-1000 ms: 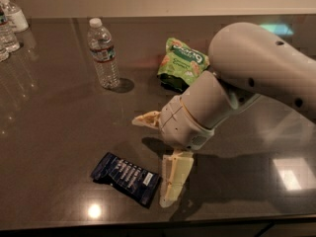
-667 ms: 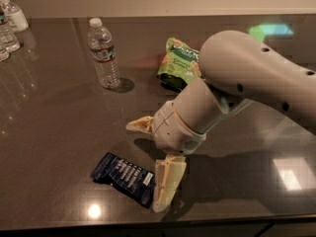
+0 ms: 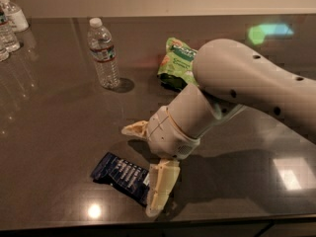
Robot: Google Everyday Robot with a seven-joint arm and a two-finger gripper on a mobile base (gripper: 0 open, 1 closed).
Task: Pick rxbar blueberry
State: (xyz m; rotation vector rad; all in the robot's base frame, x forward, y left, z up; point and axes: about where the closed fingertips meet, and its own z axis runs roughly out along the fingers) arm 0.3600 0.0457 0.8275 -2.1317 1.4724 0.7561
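Observation:
The rxbar blueberry is a flat dark navy wrapper with white text. It lies on the dark table near the front edge. My gripper hangs over the bar's right end, open. One cream finger points down at the bar's right end and covers it. The other finger sticks out to the left, above and behind the bar. The bar lies flat on the table between them.
A green snack bag lies at the back, partly behind my arm. A clear water bottle stands at the back left. More bottles stand at the far left corner. The table's front edge runs just below the bar.
My arm and gripper have moved left and down, so the lower finger now overlaps the bar's right end. The bar has not moved.

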